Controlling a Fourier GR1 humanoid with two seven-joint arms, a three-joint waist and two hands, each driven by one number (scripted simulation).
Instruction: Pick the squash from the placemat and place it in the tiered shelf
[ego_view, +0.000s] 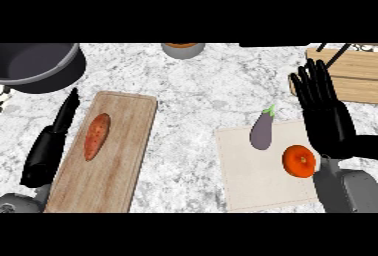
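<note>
A round orange squash (298, 160) lies near the right edge of the beige placemat (255, 185). Beside it, at the placemat's far edge, lies a purple eggplant (262, 131). My right hand (325, 112) is open, fingers straight and pointing away, just right of and slightly beyond the squash, and does not hold it. The wooden tiered shelf (354, 75) stands at the far right, just beyond that hand's fingertips. My left hand (46, 150) rests open along the left side of the cutting board.
A wooden cutting board (111, 165) at the left carries an orange sweet potato (97, 135). A dark grey pot (37, 65) stands at the far left. A small grey container (182, 49) sits at the far middle edge.
</note>
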